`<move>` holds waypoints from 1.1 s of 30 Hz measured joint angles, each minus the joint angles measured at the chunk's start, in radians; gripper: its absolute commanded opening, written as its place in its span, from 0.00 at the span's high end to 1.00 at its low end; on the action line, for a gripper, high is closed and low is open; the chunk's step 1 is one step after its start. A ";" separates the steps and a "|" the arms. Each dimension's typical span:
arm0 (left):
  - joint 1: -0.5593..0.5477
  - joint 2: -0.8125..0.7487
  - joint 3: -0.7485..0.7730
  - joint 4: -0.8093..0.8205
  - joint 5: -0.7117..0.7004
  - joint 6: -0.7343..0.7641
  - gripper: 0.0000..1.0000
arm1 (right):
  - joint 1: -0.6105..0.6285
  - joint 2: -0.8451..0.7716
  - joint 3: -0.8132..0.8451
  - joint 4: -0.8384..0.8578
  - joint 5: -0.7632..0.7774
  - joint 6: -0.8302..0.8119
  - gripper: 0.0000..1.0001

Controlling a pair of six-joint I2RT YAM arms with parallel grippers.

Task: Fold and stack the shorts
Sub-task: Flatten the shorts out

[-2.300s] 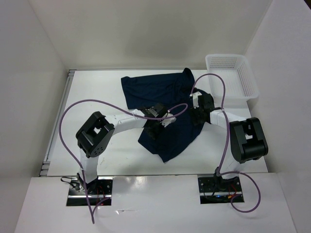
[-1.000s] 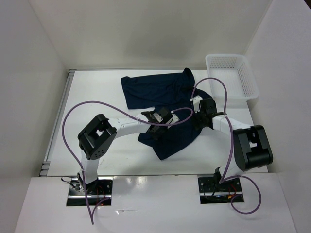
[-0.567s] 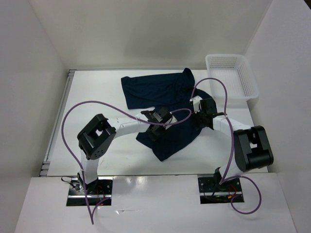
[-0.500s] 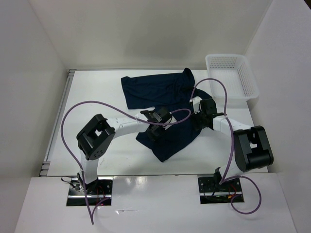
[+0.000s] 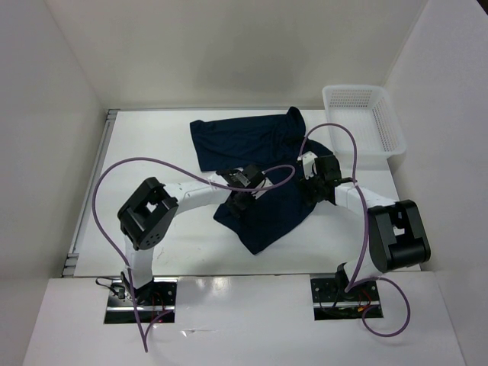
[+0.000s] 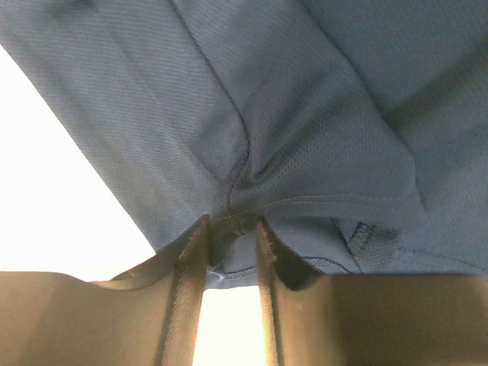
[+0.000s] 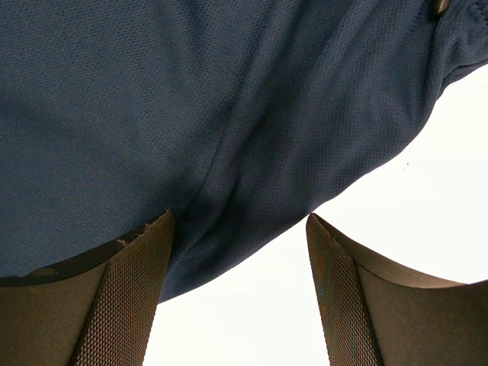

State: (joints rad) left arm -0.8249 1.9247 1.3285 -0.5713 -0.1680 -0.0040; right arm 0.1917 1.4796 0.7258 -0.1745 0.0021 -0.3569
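The dark navy shorts lie crumpled across the middle of the table, one part spread toward the back and one lobe toward the front. My left gripper sits on the lobe's left edge. In the left wrist view its narrow jaws stand a little apart over a puckered fold of the shorts at the tips, so the left gripper is still partly open over fabric. My right gripper is at the lobe's right edge. In the right wrist view the right gripper stands wide open, with the shorts' edge lying loosely between its fingers.
A white mesh basket stands at the back right corner. White walls close in the table at left, back and right. Purple cables loop above both arms. Bare white table lies left of the shorts.
The left gripper's jaws have widened slightly over a fold of the shorts, and it has shifted slightly to the left. The right gripper has stayed open in place.
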 measured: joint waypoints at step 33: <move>0.605 0.028 0.105 -0.056 0.198 0.001 0.71 | 0.138 0.029 0.149 -0.167 -0.160 -0.129 0.32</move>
State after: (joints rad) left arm -0.2199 1.9530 1.4330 -0.6277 0.0303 -0.0032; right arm 0.3298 1.5085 0.8745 -0.3416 -0.1577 -0.4858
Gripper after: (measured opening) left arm 0.248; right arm 0.679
